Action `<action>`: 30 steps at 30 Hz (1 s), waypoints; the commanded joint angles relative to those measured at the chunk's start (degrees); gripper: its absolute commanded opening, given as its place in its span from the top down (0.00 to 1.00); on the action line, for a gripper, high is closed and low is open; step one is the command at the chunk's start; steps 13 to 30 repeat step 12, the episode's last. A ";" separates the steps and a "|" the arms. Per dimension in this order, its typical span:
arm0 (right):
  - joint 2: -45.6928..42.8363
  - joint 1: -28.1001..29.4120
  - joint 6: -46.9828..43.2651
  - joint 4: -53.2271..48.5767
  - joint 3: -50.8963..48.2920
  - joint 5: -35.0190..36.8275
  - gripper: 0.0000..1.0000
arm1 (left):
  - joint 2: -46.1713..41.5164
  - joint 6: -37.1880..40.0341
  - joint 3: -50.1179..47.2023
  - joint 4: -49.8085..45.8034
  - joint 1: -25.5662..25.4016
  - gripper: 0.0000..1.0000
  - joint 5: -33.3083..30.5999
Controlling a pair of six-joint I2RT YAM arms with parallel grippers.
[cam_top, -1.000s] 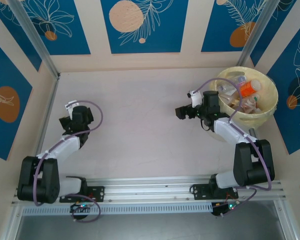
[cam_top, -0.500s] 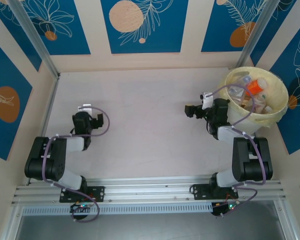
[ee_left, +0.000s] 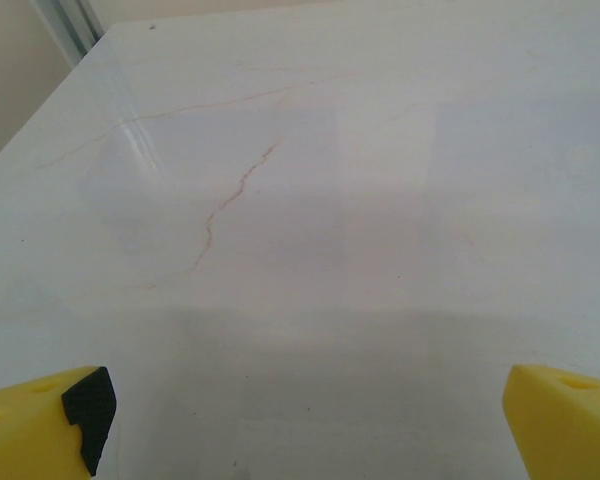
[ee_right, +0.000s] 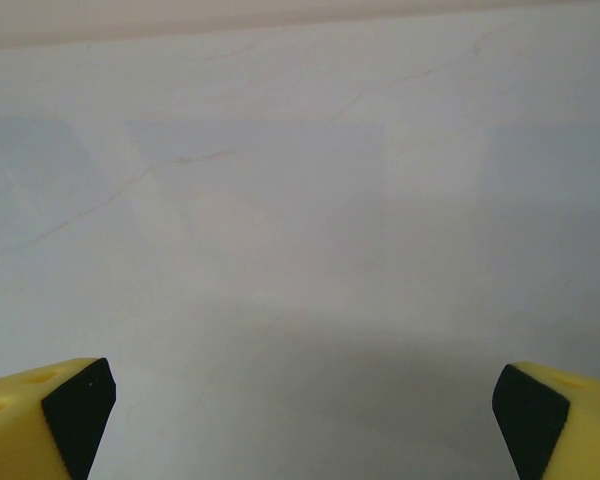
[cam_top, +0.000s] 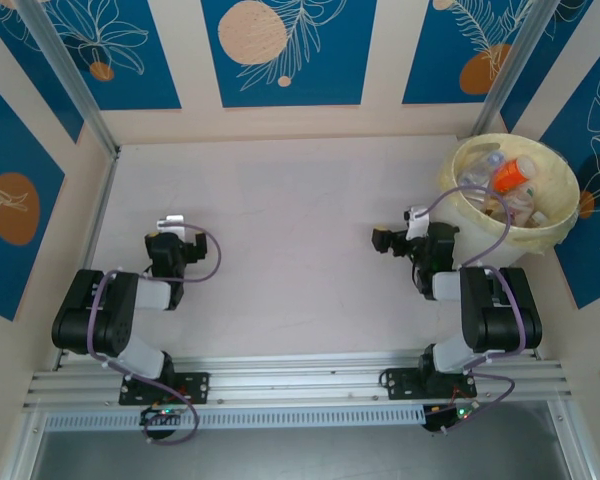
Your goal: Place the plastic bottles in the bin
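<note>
pale marbled table [cam_top: 280, 220] enclosed by blue floral panels [cam_top: 280, 50].

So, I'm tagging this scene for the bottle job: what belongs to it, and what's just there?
Job: plastic bottles; pale yellow bin holding them.
Just there: table; blue patterned wall panels; metal rail.

Left arm [cam_top: 108, 322]: bulky black joint housings, rounded white links between. Right arm [cam_top: 495, 312]: same black-and-white build. Lilac cable [cam_top: 218, 255] loops off each arm, from wrist end back toward base. Small white bracket [cam_top: 170, 222] atop each wrist. Left claw [ee_left: 300, 425]: yellow wedge fingers [ee_left: 25, 425], black pad on inner face of one. Right claw [ee_right: 300, 420]: yellow fingers [ee_right: 15, 425], black pads on both inner faces. Black base plates [cam_top: 170, 385], tiny green light [cam_top: 160, 410] by each.
</note>
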 commanded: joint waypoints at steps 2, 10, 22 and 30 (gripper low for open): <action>0.66 0.54 2.01 -1.05 1.39 4.50 0.01 | -0.09 1.57 0.89 2.32 -0.41 0.00 0.99; 0.69 0.53 1.99 -0.76 1.29 4.47 0.01 | 0.01 1.90 1.10 1.94 -0.39 0.00 1.60; 0.70 0.55 1.94 -0.74 1.32 4.54 0.01 | 0.01 1.83 1.02 2.01 -0.31 0.00 1.69; 0.70 0.55 1.94 -0.74 1.32 4.54 0.01 | 0.01 1.83 1.02 2.01 -0.31 0.00 1.69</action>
